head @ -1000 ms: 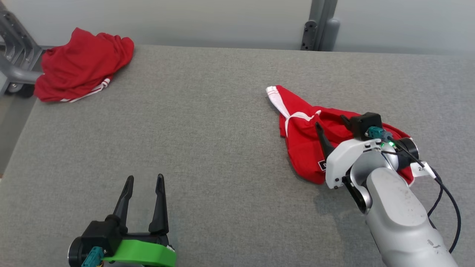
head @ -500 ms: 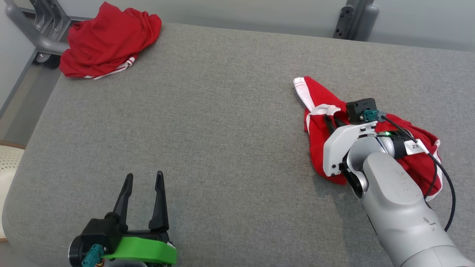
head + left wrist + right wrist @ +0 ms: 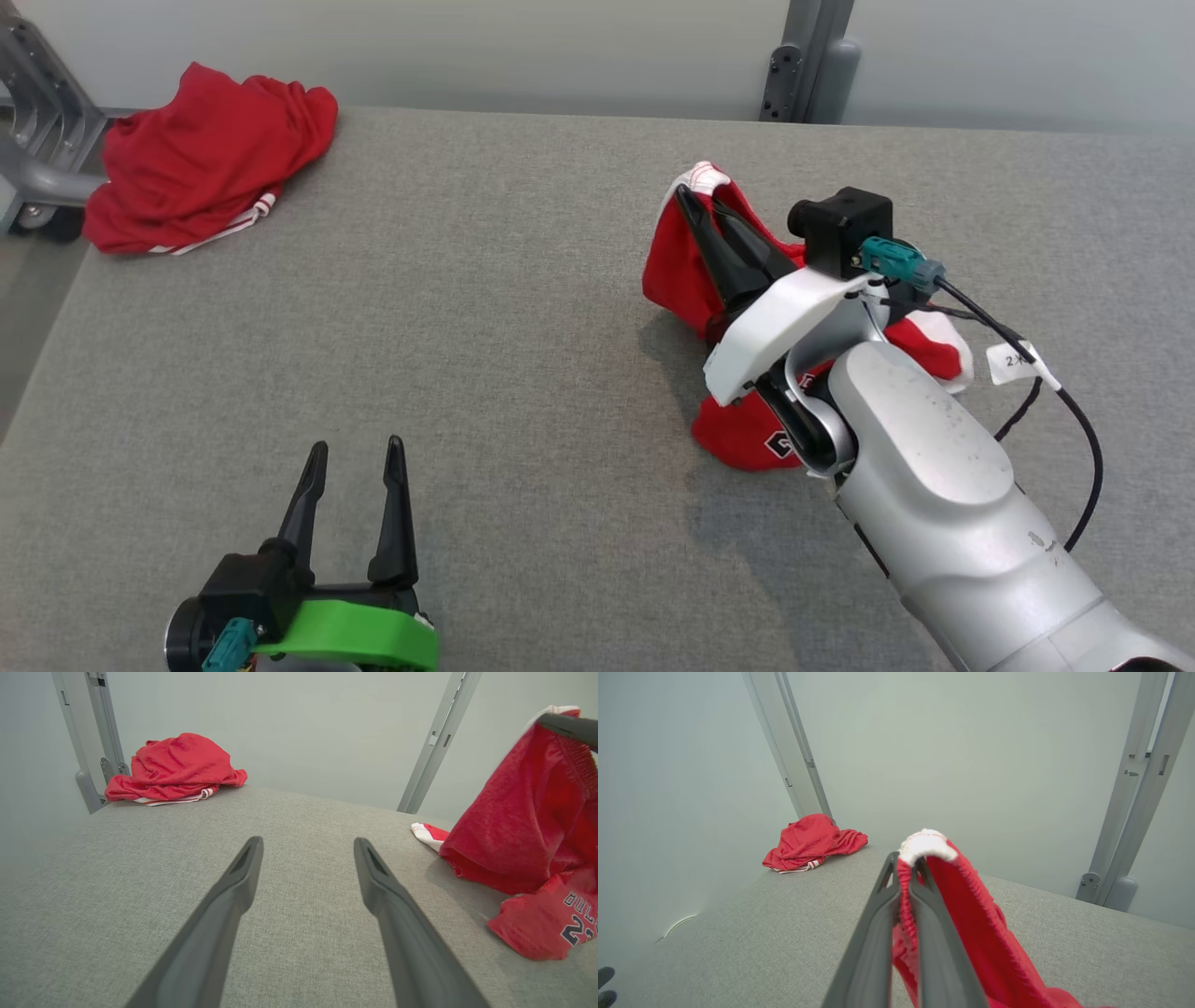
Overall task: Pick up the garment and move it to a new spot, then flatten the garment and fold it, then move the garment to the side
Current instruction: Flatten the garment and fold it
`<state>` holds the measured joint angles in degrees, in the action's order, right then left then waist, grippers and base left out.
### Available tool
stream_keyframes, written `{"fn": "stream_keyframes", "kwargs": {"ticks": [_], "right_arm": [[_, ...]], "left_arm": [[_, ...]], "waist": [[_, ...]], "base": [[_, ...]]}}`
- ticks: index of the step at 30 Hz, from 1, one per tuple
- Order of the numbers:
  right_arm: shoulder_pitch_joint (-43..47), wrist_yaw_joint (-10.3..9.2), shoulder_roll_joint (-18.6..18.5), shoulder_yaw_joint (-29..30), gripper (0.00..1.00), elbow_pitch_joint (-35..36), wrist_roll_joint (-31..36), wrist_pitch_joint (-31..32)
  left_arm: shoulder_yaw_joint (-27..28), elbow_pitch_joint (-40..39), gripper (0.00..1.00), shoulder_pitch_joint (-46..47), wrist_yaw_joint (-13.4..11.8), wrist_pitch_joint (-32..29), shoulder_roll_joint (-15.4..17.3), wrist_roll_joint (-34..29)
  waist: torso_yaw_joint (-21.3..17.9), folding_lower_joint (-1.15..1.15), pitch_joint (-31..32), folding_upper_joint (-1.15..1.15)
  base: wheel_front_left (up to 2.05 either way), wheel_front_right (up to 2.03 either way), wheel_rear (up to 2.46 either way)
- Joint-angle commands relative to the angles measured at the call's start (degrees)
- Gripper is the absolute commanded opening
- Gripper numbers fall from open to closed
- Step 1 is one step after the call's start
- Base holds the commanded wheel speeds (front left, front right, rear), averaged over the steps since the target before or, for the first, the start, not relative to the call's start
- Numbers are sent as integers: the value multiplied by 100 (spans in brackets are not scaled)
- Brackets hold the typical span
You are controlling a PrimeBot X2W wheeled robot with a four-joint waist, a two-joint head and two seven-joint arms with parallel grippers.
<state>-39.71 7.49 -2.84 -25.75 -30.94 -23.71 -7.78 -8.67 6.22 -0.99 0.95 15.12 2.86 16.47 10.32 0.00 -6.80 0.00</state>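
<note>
R claw [image 3: 702,202] clamped on white-trimmed edge of red jersey [image 3: 670,273], that part held up off grey tabletop [image 3: 485,280] right of centre, lower part resting on it; L claw [image 3: 356,446] wide, empty, front-left; 2nd red garment [image 3: 205,159] far-left corner.

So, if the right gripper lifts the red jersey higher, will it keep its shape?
Probably not: the red jersey hangs in loose folds from the right gripper, which is shut on its white-trimmed edge. It seems light, as that thin pinch carries it. Its lower part rests on the grey table, so it may drag and swing.
</note>
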Motion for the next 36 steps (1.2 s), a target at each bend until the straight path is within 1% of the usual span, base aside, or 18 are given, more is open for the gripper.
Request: {"fn": "stream_keyframes", "kwargs": {"ticks": [1,4,7,8,11,14,16,20,26,29,32,36], "right_arm": [[191,0,-18,-8,0,163,-81,-32],[467,0,-83,119,0,521,-152,-24],[959,0,-185,374,0,871,-261,53],[1491,0,-364,780,0,1158,-293,142],[1913,0,-526,1189,0,1282,-263,216],[2170,1,-676,1599,0,1211,-175,232],[2269,1,-741,1734,0,1129,-114,247],[2440,1,-849,1800,0,1046,-99,310],[2785,0,-1037,1608,0,899,-18,371],[2927,0,-1085,1537,0,733,45,314],[2989,-1,-1135,1595,0,521,134,204],[2992,-1,-1086,1665,0,199,232,-27]], "left_arm": [[27,9,100,-69,15,5,6,-90],[55,1,100,-100,32,4,6,-102],[68,-12,100,-134,41,4,6,-109],[89,-22,100,-155,48,4,7,-132],[89,-23,100,-140,61,4,6,-151],[88,-5,100,-75,88,5,6,-174],[69,12,100,-31,101,5,6,-185],[38,35,100,12,123,5,6,-191],[21,68,100,-35,143,5,6,-203],[13,83,100,-59,143,5,6,-208],[1,94,100,-89,146,5,6,-213],[0,106,100,-144,153,4,6,-232]], "waist": [[-205,0,157,0],[-352,0,208,0],[-485,0,225,0],[-618,0,207,0],[-733,0,157,0],[-820,0,100,0],[-849,0,71,0],[-864,0,50,0],[-870,0,57,0],[-879,0,84,0],[-886,0,116,0],[-904,0,153,0]], "base": [[0,0,0],[0,0,0],[0,0,0],[0,0,0],[0,0,0],[0,0,0],[0,0,0],[0,0,0],[0,0,0],[0,0,0],[0,0,0],[0,0,0]]}}
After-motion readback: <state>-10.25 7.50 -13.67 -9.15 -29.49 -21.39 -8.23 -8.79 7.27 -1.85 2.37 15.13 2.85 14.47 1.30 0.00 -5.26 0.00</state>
